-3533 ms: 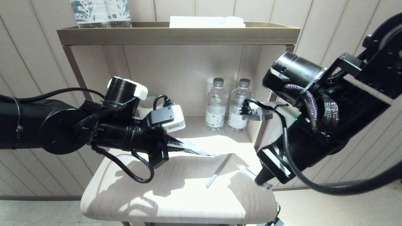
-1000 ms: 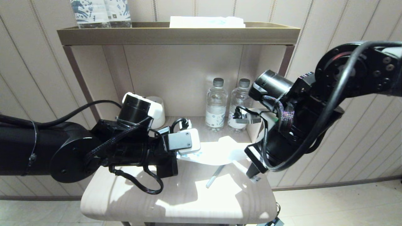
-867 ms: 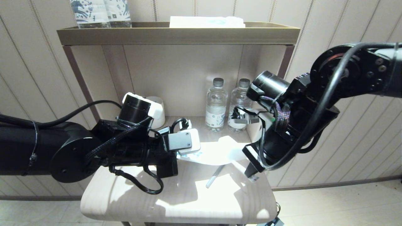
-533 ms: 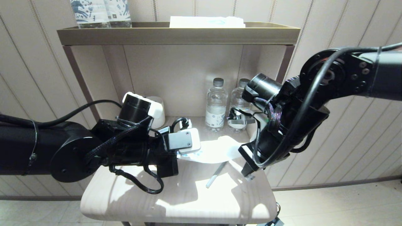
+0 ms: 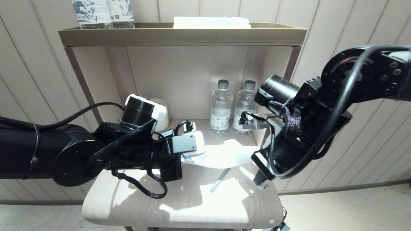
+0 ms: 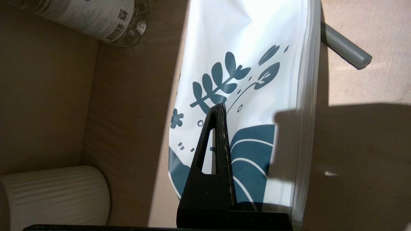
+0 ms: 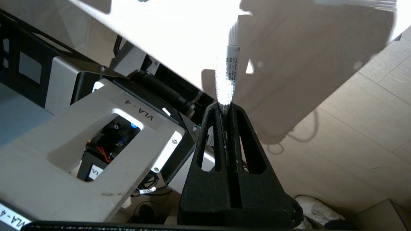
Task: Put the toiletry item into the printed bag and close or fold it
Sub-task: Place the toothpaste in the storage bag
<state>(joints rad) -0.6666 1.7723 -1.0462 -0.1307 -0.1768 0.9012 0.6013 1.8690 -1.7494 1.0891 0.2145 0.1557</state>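
Right gripper (image 5: pixel 261 185) shifted rightward, toiletry item (image 7: pixel 228 83) pinched between its jaws

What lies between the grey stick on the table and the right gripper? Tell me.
Only bare tabletop, seen in the head view, separates the grey stick from the right gripper, which pinches a thin white item.

Printed bag (image 5: pixel 221 156) lifted, apparently overlapping the grey stick (image 5: pixel 219 181).

Legible marking: "VLA - 4" on the white robot base panel (image 7: pixel 96 128). Fine print on the water bottle label (image 6: pixel 86 16) cannot be read.
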